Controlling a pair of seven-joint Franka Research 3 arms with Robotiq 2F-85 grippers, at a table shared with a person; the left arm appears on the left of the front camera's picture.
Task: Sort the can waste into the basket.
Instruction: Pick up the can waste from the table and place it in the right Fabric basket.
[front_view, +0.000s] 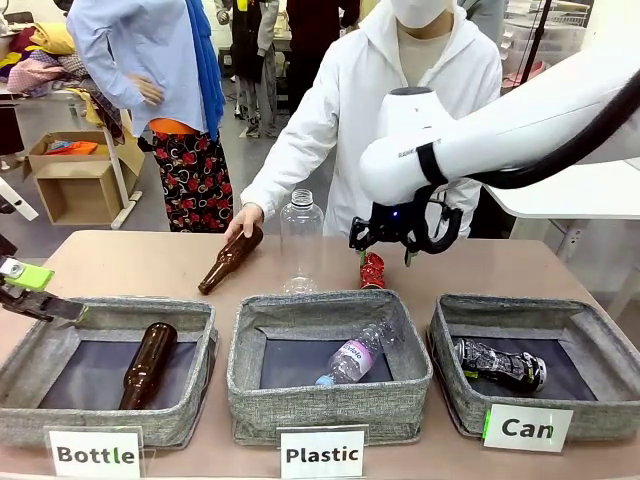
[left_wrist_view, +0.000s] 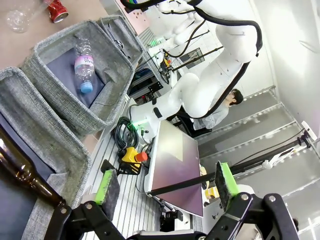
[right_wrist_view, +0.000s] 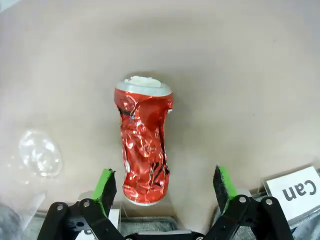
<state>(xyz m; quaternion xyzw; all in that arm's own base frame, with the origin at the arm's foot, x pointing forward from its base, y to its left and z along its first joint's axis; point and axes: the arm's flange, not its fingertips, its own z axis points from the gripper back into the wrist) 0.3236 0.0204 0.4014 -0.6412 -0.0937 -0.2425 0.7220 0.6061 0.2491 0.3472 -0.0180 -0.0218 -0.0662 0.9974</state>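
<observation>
"Judging by its dents, how did that shiny red crushed metal can (right_wrist_view: 144, 145) look to handle?"

"Light, thin-walled and slick, I'd say. You'd have done best to pinch it gently across the rumpled middle. It lay on its side on the tan surface (front_view: 150, 260) just beyond the grey woven-fabric 'Plastic' basket (front_view: 330, 395). Your right claw (right_wrist_view: 164, 182) was spread wide over it, gripping nothing."

"And the containers?"

"The grey woven-fabric 'Can' basket (front_view: 520, 302) held a black crushed can with silver print (front_view: 498, 365). The 'Plastic' one held a clear plastic bottle (front_view: 352, 360), and the matching 'Bottle' basket (front_view: 20, 410) held a brown glass bottle (front_view: 147, 365). Your left claw (left_wrist_view: 166, 184) hung wide apart and empty near that basket's rim."
</observation>
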